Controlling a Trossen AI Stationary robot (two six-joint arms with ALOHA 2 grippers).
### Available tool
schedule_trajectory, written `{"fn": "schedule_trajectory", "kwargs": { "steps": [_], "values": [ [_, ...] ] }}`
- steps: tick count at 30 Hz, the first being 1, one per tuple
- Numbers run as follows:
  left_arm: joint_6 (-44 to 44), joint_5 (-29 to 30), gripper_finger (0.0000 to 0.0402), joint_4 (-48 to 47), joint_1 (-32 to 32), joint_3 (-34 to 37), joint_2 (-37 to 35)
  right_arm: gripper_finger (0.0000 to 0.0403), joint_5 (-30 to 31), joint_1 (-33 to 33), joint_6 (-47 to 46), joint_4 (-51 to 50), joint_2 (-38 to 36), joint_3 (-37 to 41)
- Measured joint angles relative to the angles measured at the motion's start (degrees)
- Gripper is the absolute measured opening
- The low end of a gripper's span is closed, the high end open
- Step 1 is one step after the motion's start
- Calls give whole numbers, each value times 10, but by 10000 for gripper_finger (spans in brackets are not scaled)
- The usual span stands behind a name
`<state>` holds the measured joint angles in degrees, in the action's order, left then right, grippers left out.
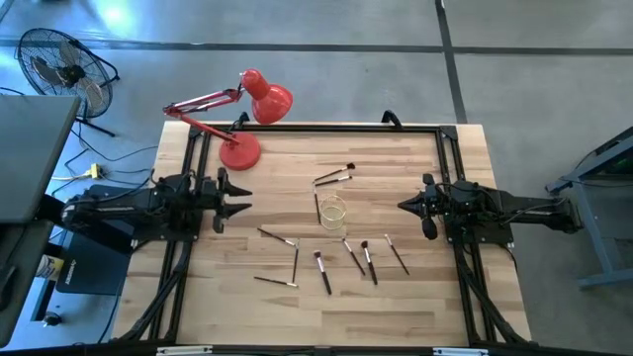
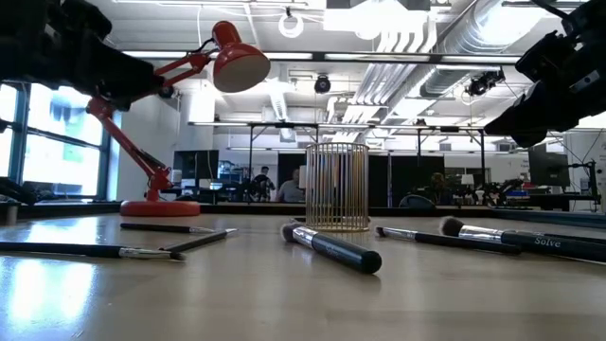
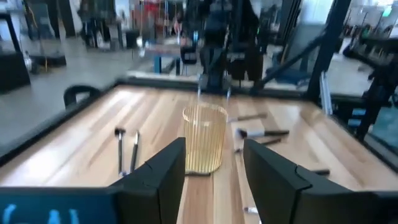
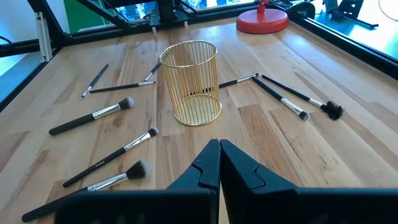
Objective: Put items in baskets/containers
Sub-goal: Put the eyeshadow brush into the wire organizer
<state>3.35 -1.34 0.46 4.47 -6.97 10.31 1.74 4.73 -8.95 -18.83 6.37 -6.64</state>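
Observation:
The container is a round gold wire cup (image 1: pixel 333 211), standing upright on its base at the table's middle (image 4: pixel 189 81) (image 3: pixel 204 137) (image 2: pixel 336 187). Several thin makeup brushes lie flat on the wood. Two (image 1: pixel 334 176) are on the cup's far side, one (image 1: pixel 316 206) is beside it, and several (image 1: pixel 322 271) (image 4: pixel 93 115) (image 2: pixel 331 248) are spread toward the near edge. My left gripper (image 1: pixel 243 199) (image 3: pixel 211 180) hovers open, left of the cup and facing it. My right gripper (image 1: pixel 403 206) (image 4: pixel 219 155) hovers shut, right of the cup and pointing at it.
A red desk lamp (image 1: pixel 239 150) stands at the far left corner, its head (image 2: pixel 237 62) raised over the table. A black frame (image 1: pixel 316 129) runs along the far edge and both sides. Bare wood (image 1: pixel 396 168) lies between the cup and my right gripper.

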Motion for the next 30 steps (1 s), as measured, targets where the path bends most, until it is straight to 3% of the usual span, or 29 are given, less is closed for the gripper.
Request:
{"fn": "schedule_trajectory", "kwargs": {
  "steps": [12,21,30],
  "values": [
    [-2,-20,161,-11,0,-125,274,0,0,0,0,0,0,0],
    [-31,-46,161,-117,-1,-244,439,1,0,0,0,0,0,0],
    [-73,-43,161,-174,-68,-338,621,1,0,0,0,0,0,0]
  ]
}}
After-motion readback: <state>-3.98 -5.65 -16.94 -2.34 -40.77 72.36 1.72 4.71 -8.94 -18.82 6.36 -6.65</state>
